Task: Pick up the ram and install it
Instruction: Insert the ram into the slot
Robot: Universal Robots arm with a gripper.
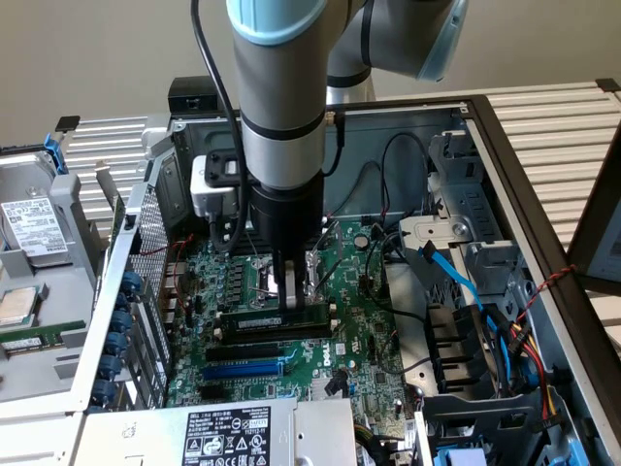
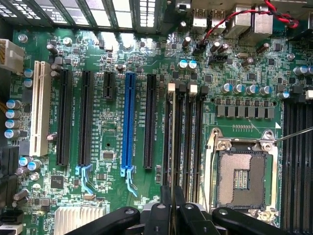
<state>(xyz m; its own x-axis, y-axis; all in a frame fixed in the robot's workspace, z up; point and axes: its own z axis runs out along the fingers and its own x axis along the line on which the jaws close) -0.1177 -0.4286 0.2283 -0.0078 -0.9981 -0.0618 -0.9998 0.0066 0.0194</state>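
The ram (image 1: 254, 320) stands on its long edge among the black memory slots (image 1: 262, 348) of the motherboard (image 1: 359, 388), its white sticker facing the camera. My gripper (image 1: 289, 293) comes straight down onto the stick's middle, shut on it. In the wrist view the ram (image 2: 173, 132) shows edge-on as a thin line running along the black slots (image 2: 188, 142) with white end clips. My gripper (image 2: 173, 208) has its dark fingers pinched on the near end of that line. I cannot tell whether the stick is fully seated.
The open CPU socket (image 2: 242, 176) lies right beside the memory slots. On the other side is the blue expansion slot (image 2: 128, 122). Blue cables (image 1: 456, 277) and drive bays crowd the exterior view's right. A drive (image 1: 29, 228) and a loose green board (image 1: 29, 338) lie outside the case.
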